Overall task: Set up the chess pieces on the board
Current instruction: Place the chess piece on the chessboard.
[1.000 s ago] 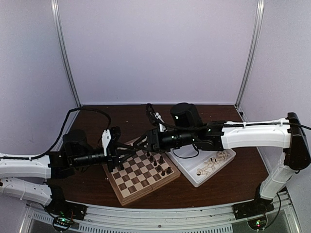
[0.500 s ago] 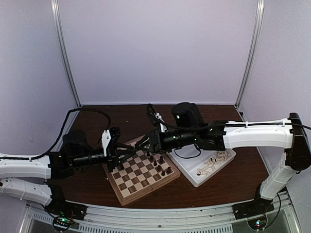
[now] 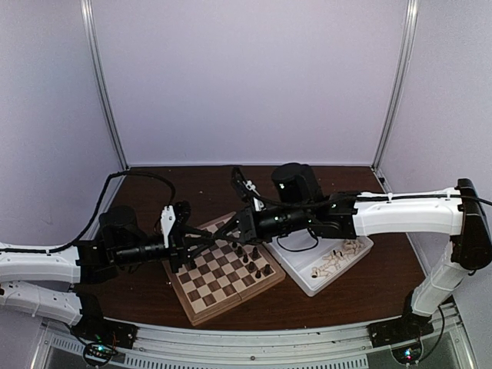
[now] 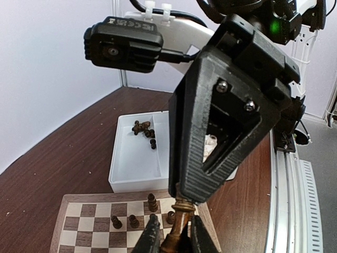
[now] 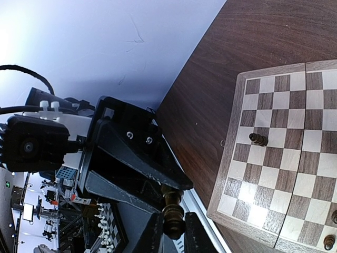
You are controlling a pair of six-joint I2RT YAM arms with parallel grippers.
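Stage: early, by my reading | a few dark pieces [image 3: 251,260] stood near the board [image 3: 211,288] right edge, most squares bare | left fingers [image 4: 175,240] and right fingers [image 5: 172,232] both pinched one dark piece [image 4: 181,213], aloft over the board's far edge | pale set [image 3: 334,261] lay in tray [image 3: 307,283].

Robot lab enclosure, pale panel walls [image 3: 246,77], metal corner posts [image 3: 104,84]
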